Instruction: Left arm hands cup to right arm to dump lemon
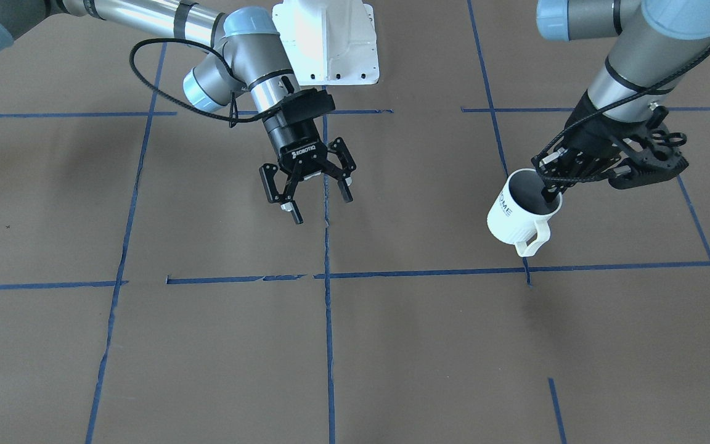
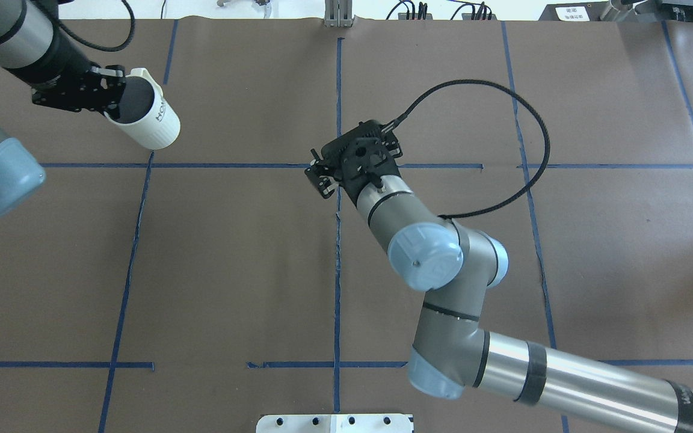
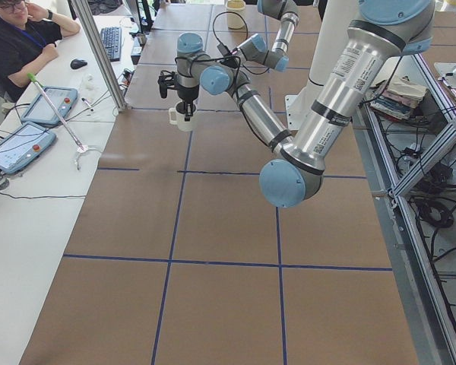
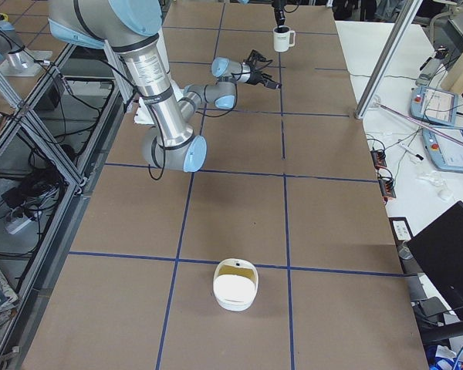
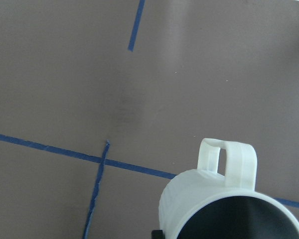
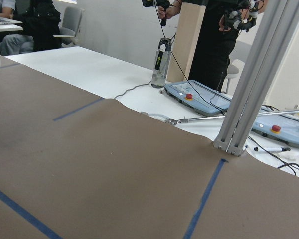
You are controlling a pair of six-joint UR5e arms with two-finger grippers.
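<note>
Pinching the cup (image 1: pixel 522 213) by its rim with the left gripper (image 1: pixel 549 192), aloft and tilted over the table's far left. Moves over mid-table with the right gripper (image 1: pixel 321 206) spread wide, well apart. Leaves handover and dumping both undone (lemon not visible inside).

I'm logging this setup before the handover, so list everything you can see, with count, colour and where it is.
cup: one, smooth white, dark inside, held tilted above the table on the robot's left.
bowl: one, white, on the table near its end on the robot's right.
table: one, brown, blue tape grid.
control tablets: two, grey-blue with red buttons, on the white side bench.
operator: one, black shirt, seated at that bench.
left gripper: one, black, fingers shut on the cup's rim.
right gripper: one, black, fingers open, empty, over the table's middle.
</note>
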